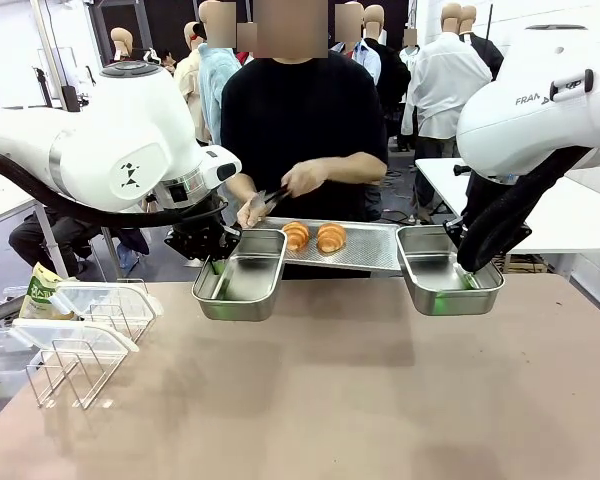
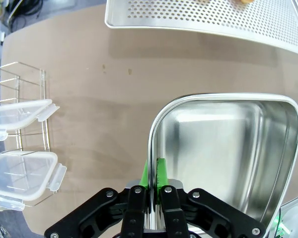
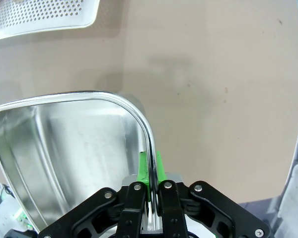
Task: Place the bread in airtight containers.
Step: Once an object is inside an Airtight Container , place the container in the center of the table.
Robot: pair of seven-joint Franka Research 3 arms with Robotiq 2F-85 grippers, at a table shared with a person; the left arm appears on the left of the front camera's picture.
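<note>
At the far edge of the bench point(image 1: 330, 400), the left claw point(image 2: 154, 171) pinches the left tin point(image 1: 242, 290) and the right claw point(image 3: 149, 166) pinches the right tin point(image 1: 445, 285).
Each tin is empty, clamped by its outer rim, flanking a perforated tray point(image 1: 375, 255). Two rolls point(image 1: 296, 235) lie on the tray's left half; a person's hand point(image 1: 305, 180) holds tongs point(image 1: 267, 200) just above them. Two lids point(image 1: 100, 298) rest on a rack point(image 1: 80, 375) at the left edge.

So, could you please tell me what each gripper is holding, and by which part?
The left gripper has its jaws on the left container at a side wall's rim; the right gripper likewise holds the right container.
</note>
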